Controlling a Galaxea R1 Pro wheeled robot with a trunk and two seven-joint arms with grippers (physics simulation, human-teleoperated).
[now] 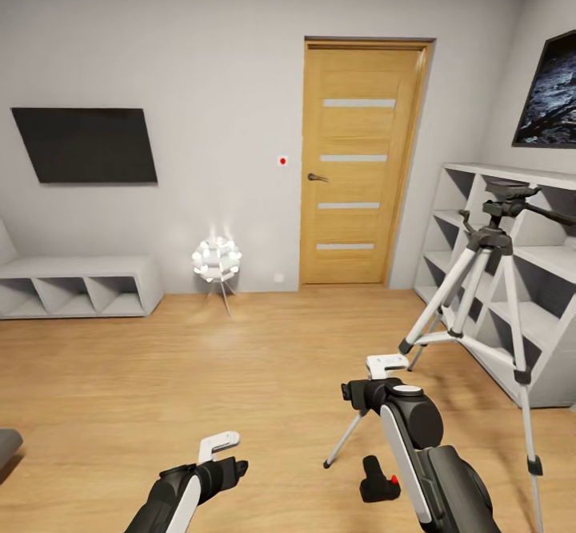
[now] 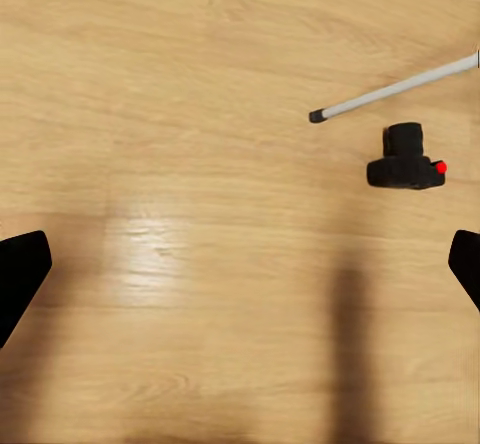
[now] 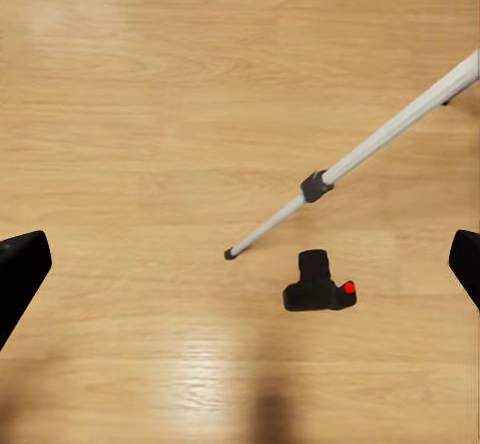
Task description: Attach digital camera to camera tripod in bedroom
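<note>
The digital camera (image 1: 379, 482) lies on the wood plank floor (image 1: 200, 389) of the bedroom, just beside the foot of the nearest leg of the camera tripod (image 1: 488, 309). Its red button shows on its side. The tripod stands upright in front of the white cube shelf (image 1: 520, 277), whose visible compartments hold nothing. Beyond the tripod a wooden door (image 1: 360, 165) is closed. A low white shelf (image 1: 76, 285), left of the door along the wall, also has bare compartments.

Both arms hover above the floor. The left gripper (image 2: 240, 264) stands wide open and holds nothing, with the camera (image 2: 405, 159) well apart from it. The right gripper (image 3: 240, 264) is likewise spread wide and empty, with the camera (image 3: 318, 286) lying near the tripod leg (image 3: 340, 169).
</note>
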